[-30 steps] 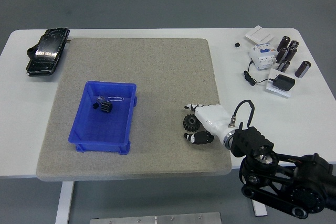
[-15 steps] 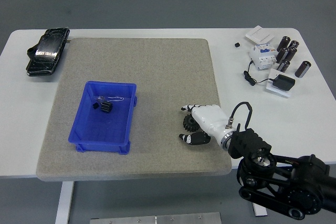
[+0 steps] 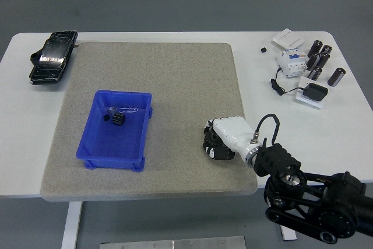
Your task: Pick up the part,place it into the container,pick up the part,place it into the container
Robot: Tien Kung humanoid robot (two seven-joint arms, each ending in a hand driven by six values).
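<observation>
Toward the left half of the grey mat (image 3: 157, 74), nearer its front edge than its back, sits the blue container (image 3: 93, 153); one small dark part (image 3: 116, 120) already lies inside it, close to the bin's far wall. A black case (image 3: 52, 56) rests at the table's far left corner, off the mat.

Moving right, at the mat's right edge and near its front corner, the right hand (image 3: 224, 137) is curled down over the black gear (image 3: 208, 141). Its white fingers (image 3: 214, 152) wrap around the gear, which peeps out on the hand's left side, so the grasp looks made or all but made, though the gear appears to rest on the mat.

What matters next is direction: the container lies well to the left of the hand, at about the same depth, so the carry should run leftward along the mat. No left arm shows, so the right hand is the one placed to do it.

Clutter (image 3: 306, 65) fills the table's far right corner.
</observation>
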